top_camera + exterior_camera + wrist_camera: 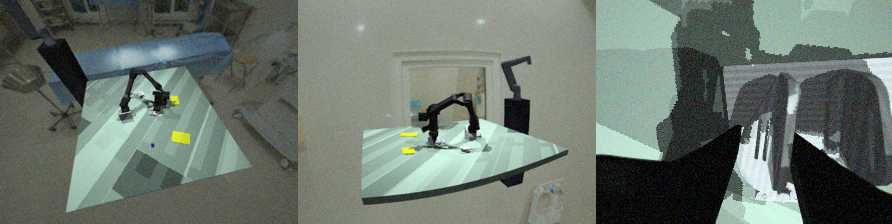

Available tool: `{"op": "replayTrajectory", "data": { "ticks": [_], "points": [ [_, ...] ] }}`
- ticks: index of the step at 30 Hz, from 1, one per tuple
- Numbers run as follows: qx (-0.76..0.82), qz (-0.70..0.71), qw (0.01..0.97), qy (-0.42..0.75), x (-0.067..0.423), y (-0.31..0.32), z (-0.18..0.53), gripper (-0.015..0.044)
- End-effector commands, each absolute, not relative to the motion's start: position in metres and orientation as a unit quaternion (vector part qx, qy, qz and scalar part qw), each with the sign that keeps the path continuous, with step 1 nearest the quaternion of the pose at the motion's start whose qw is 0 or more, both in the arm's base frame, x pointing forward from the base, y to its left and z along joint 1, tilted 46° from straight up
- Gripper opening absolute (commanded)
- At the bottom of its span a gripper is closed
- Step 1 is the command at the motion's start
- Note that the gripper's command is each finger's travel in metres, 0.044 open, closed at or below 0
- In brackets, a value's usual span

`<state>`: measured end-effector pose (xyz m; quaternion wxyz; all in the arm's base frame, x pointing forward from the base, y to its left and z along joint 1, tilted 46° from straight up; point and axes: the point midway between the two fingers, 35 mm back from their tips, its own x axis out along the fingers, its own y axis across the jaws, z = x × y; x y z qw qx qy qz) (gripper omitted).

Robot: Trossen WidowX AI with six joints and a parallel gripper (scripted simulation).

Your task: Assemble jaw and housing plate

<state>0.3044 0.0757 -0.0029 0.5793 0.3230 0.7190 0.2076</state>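
Observation:
My gripper (764,133) is shut on one jaw. This jaw (782,142) is an upright grey-and-white piece with a rounded top, standing between the fingertips in the wrist view. The other jaw (851,120) stands to its right, with a gap between them. Behind both is the white ribbed base (882,65) (158,115), which sits under the gripper in the top view. The pins and gear teeth cannot be made out. Whether the held jaw touches its pin is hidden. A small white piece (141,94) (465,149), probably the housing plate, lies apart on the table.
Two yellow rectangles (180,137) (174,100) lie to the gripper's right in the top view. A small blue cube (152,145) is nearer the front. The arm's own base (124,115) (471,133) stands on the other side. Dark shadows cross the work area.

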Motion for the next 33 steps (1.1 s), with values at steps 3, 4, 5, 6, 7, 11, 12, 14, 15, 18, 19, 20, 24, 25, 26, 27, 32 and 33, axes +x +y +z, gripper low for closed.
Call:
{"op": "replayTrajectory", "data": {
  "ticks": [3,4,5,6,7,11,12,14,15,18,19,20,24,25,26,27,32,33],
  "points": [
    [0.325,0.207,0.578,0.719,0.3038,0.0778,-0.0047,0.0134],
    [0.325,0.207,0.578,0.719,0.3038,0.0778,-0.0047,0.0134],
    [0.325,0.207,0.578,0.719,0.3038,0.0778,-0.0047,0.0134],
    [0.325,0.207,0.578,0.719,0.3038,0.0778,-0.0047,0.0134],
    [0.325,0.207,0.578,0.719,0.3038,0.0778,-0.0047,0.0134],
    [0.326,0.207,0.578,0.72,0.3037,0.0786,-0.0055,0.0134],
    [0.326,0.207,0.578,0.72,0.3036,0.0792,-0.0061,0.0134],
    [0.326,0.206,0.578,0.72,0.3034,0.0799,-0.0068,0.0134],
    [0.326,0.206,0.578,0.72,0.3034,0.08,-0.0068,0.0134],
    [0.326,0.206,0.578,0.72,0.3034,0.08,-0.0068,0.0134],
    [0.326,0.206,0.578,0.72,0.3034,0.08,-0.0068,0.0134],
    [0.326,0.206,0.578,0.72,0.3034,0.08,-0.0068,0.0134],
    [0.326,0.206,0.578,0.72,0.3034,0.08,-0.0068,0.0134],
    [0.326,0.206,0.578,0.72,0.3034,0.08,-0.0068,0.0134],
    [0.326,0.206,0.578,0.72,0.3034,0.08,-0.0068,0.0134],
    [0.326,0.206,0.578,0.72,0.3034,0.08,-0.0068,0.0134],
    [0.326,0.206,0.578,0.72,0.3034,0.08,-0.0068,0.0134],
    [0.326,0.206,0.578,0.72,0.3034,0.08,-0.0068,0.0134]
  ]
}}
